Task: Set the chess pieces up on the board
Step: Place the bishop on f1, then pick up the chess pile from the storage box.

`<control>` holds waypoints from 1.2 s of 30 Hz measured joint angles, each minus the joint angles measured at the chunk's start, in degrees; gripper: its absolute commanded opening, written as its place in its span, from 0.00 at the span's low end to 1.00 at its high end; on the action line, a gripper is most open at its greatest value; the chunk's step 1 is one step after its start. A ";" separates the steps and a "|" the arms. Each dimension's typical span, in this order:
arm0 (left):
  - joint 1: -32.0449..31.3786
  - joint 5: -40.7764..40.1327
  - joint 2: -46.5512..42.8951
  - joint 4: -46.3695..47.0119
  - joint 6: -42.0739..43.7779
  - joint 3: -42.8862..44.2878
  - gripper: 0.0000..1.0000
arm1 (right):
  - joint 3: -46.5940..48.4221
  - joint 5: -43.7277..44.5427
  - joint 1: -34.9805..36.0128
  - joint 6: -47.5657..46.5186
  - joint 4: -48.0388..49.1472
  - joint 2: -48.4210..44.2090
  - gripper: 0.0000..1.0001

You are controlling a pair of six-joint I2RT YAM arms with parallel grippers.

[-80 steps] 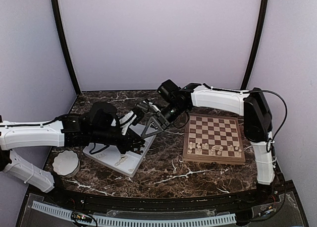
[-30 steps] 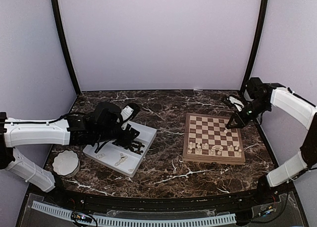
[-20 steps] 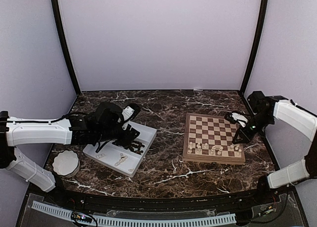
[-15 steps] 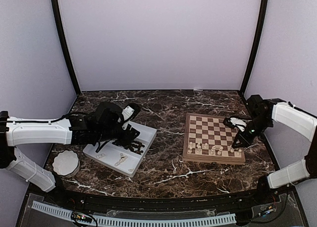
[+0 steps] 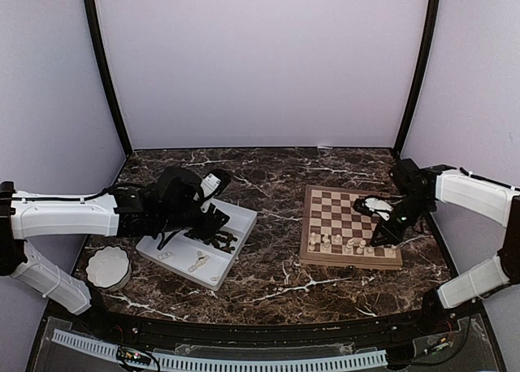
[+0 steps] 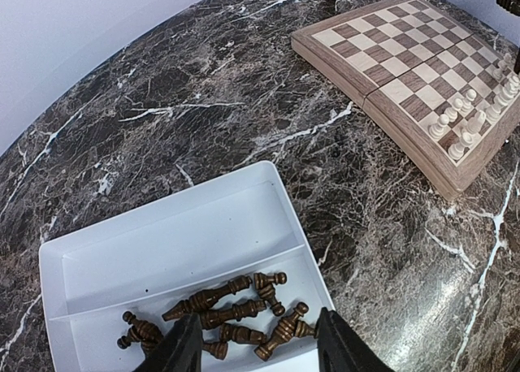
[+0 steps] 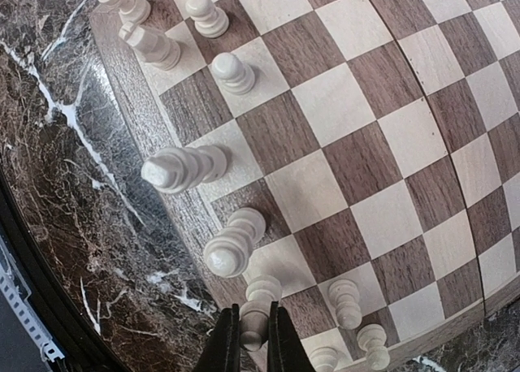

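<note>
- Well, my left gripper (image 6: pixel 258 352) hangs over the white tray (image 6: pixel 162 242) with its fingers spread apart and nothing between them.
- The dark chess pieces (image 6: pixel 223 311) lie on their sides in a loose heap in the tray compartment, just below and ahead of my left fingertips. Most of their long axes run roughly along the line from one finger to the other. I judge a wrist turn is needed before closing across one of them.
- From that gripper the board (image 6: pixel 382 55) lies well off to the right and ahead, across the marble table (image 6: pixel 244 104). So my left arm is the nearer one to the dark heap, and my right arm the nearer one to the board.
- My right gripper (image 7: pixel 248 339) is clamped on a pale piece (image 7: pixel 253 307). The piece sticks out past the fingertips, and its long axis roughly follows the fingers.
- That held piece hangs low over the board's edge row, near a corner, and I cannot tell whether its base touches the wood.
- The other pale chessmen (image 7: pixel 231 246) stand just ahead of my right fingertips, and three more are close on the right. The free square to aim at is tight between them, and I think a sideways drift could knock a neighbour over.
</note>
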 measured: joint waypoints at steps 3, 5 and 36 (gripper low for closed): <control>0.00 0.00 0.00 -0.04 -0.17 0.00 0.50 | 0.00 0.00 0.35 0.15 0.76 0.15 0.08; 0.00 0.00 0.00 -0.04 -0.20 0.00 0.50 | -0.04 0.02 0.55 0.20 1.20 0.48 0.08; 0.00 -1.01 1.18 -15.45 -12.00 5.55 0.44 | 10.21 -3.41 1.44 3.19 -2.16 -0.04 0.32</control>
